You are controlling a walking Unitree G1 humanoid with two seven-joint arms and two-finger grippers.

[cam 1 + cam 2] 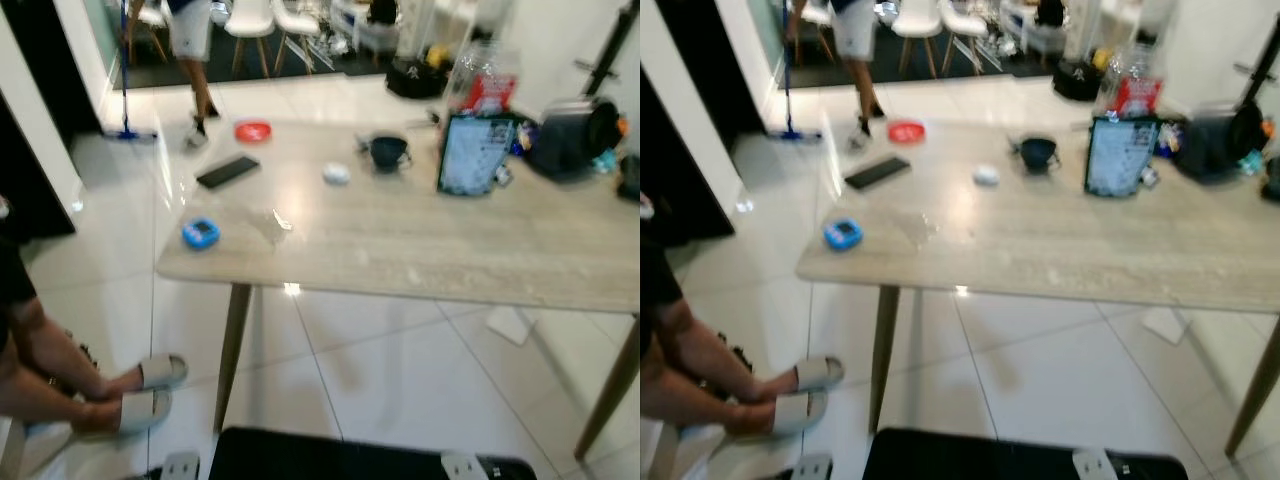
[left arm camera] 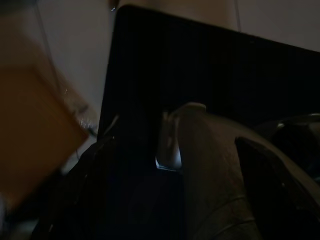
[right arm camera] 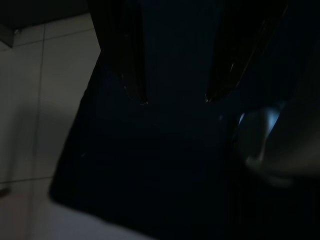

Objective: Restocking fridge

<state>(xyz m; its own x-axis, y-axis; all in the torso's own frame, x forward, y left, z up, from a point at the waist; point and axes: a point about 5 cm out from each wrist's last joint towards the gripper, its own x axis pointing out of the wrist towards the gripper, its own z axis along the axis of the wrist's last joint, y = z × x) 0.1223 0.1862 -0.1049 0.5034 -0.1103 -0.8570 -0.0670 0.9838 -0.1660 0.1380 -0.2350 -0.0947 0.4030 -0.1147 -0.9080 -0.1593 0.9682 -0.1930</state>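
— Down low against our own black front panel [image 1: 340, 455], the right gripper [image 3: 175, 100] hangs with its two fingers spread and nothing between them. The left gripper [image 2: 235, 165] is too dark for us to tell whether it is spread or closed.

— And the stock for the fridge?

— We judge it lies ahead of us and higher, on the table [image 1: 420, 260]. Nearest our left side are a blue gadget [image 1: 200, 234] and a phone [image 1: 228, 171], neither of them fridge goods. Past them come a dark cup [image 1: 388, 151] and an upright card [image 1: 475, 153].

— So what would we carry?

— Likeliest the clear bottle with the red label [image 1: 487, 85], standing upright at the far edge, right of centre. That puts it nearer our right arm, though well beyond reach. Where the fridge stands, we cannot tell.
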